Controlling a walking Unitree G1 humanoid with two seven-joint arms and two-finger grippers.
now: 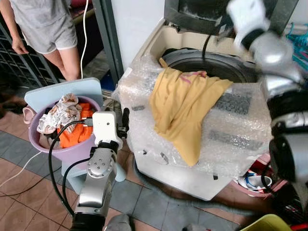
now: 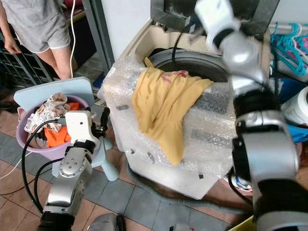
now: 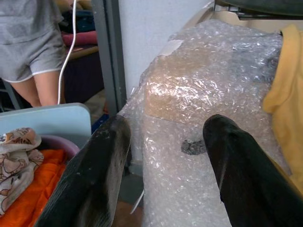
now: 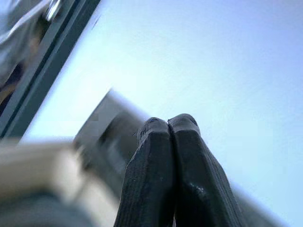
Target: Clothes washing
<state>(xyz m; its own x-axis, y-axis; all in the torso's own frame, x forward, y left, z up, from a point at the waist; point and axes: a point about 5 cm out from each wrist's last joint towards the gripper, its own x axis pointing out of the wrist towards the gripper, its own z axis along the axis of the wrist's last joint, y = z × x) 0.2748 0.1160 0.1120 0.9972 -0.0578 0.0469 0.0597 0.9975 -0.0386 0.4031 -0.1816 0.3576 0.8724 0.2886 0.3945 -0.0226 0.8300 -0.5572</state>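
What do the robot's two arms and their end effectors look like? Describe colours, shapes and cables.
Both arms are silver metal with rounded black joints. The left arm carries a white boxy wrist block and looping black cables. The left end effector and right end effector each have two long, black, rounded fingers. The right arm has a white wrist housing.
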